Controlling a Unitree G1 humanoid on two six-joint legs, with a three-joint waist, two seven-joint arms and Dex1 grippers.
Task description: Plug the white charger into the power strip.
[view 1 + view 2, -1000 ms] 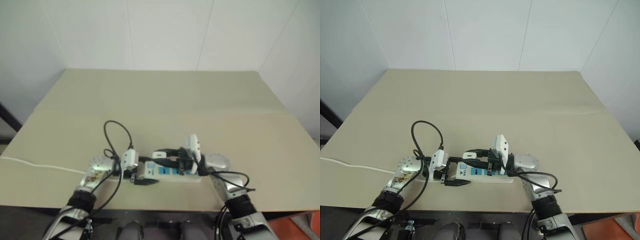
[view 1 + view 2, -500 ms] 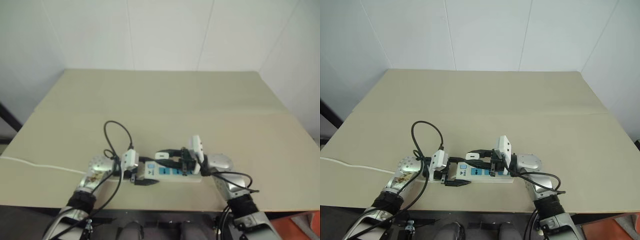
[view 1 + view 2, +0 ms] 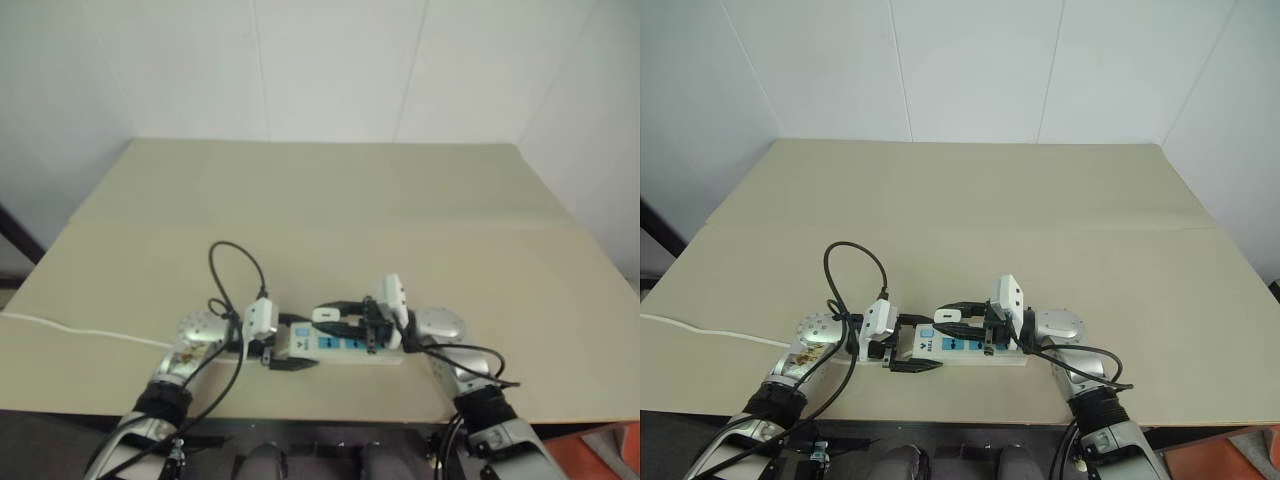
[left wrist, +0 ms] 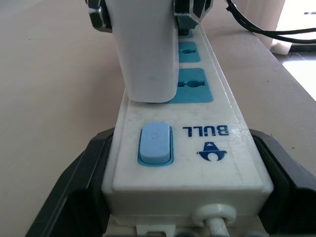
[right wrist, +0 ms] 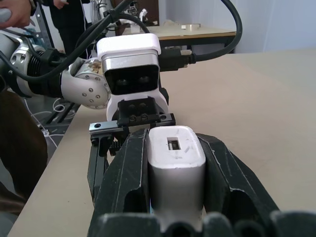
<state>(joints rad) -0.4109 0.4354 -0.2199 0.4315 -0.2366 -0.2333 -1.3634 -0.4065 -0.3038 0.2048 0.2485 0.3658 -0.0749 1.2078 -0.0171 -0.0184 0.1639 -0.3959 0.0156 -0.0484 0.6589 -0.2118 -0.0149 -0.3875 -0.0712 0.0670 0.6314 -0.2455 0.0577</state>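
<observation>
Insertion is the step I judge myself to be in the middle of. My right end effector has its two black fingers pressed onto the flat sides of the small white boxy charger, pinching it firmly, with the little port in its end face turned toward my wrist camera. My left end effector is spread wide, one black finger on each long side of the long white plastic power strip at its cord end, bracing it on the broad beige surface.

Taking the strip as the landmark: it lies along the near edge of the surface, its pale blue rocker switch beside the cord exit, then the row of blue socket faces running away from that end. The charger stands upright on the strip just past the switch, its rounded lower edge down against the strip's top face at the first socket, beside the blue face that shows next to it. I cannot see the prongs, so I cannot tell whether they are fully home or merely resting at the openings.

Done, as I read it: charger picked up, strip steadied, plug brought onto a socket. Left: confirm it is seated flush, then let go with both end effectors.
</observation>
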